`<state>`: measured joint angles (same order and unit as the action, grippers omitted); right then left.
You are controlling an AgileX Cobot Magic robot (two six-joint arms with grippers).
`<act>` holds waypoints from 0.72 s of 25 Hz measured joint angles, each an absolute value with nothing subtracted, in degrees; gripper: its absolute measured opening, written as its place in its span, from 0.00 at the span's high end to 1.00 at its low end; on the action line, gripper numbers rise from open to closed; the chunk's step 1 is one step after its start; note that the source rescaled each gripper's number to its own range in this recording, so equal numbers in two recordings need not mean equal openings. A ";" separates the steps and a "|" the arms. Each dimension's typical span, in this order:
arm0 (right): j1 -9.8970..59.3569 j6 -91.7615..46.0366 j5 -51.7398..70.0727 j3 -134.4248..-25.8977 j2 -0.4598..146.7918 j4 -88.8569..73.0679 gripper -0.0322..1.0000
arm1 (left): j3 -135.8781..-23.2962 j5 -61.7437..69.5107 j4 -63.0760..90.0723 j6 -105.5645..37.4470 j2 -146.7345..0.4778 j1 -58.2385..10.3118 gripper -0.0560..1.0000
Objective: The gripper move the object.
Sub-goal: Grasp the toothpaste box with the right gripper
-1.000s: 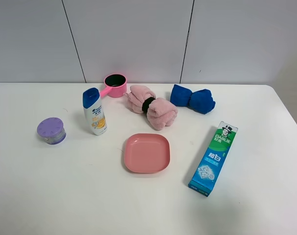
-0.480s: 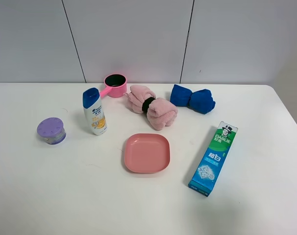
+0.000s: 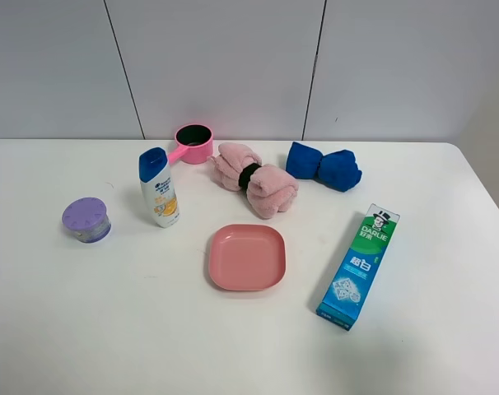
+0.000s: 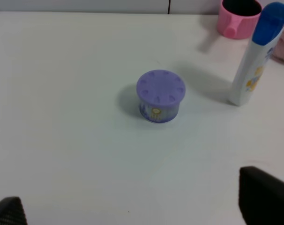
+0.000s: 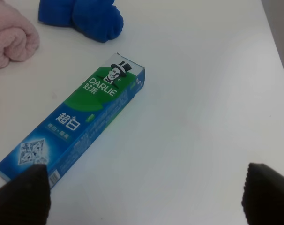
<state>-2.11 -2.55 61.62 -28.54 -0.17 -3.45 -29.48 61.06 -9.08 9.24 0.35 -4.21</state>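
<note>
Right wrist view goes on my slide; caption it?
Open right tool above a white table, the toothpaste box lying flat near a blue towel.

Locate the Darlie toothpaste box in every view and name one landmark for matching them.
Exterior high: the toothpaste box lies flat on the right of the table, right of the pink plate.
Left wrist: not in it.
Right wrist: the box lies flat, close under the camera.
Landmark: the blue towel, just beyond the box's green end in the exterior and right wrist views.
</note>
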 joint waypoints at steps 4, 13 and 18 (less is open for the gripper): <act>-2.11 4.43 60.74 -28.54 -0.17 -3.45 0.33 | -29.48 61.06 -9.08 9.24 0.35 -4.21 0.00; -2.11 14.12 57.91 -38.54 13.15 -3.49 0.33 | -29.48 61.01 -9.08 9.17 0.35 -4.21 0.00; -2.11 17.33 60.68 -53.26 32.68 -3.49 0.33 | -29.48 61.01 -9.08 9.17 0.35 -4.21 0.00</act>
<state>-2.11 17.33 60.68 -53.26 32.68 -3.49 -29.48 61.01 -9.08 9.17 0.35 -4.21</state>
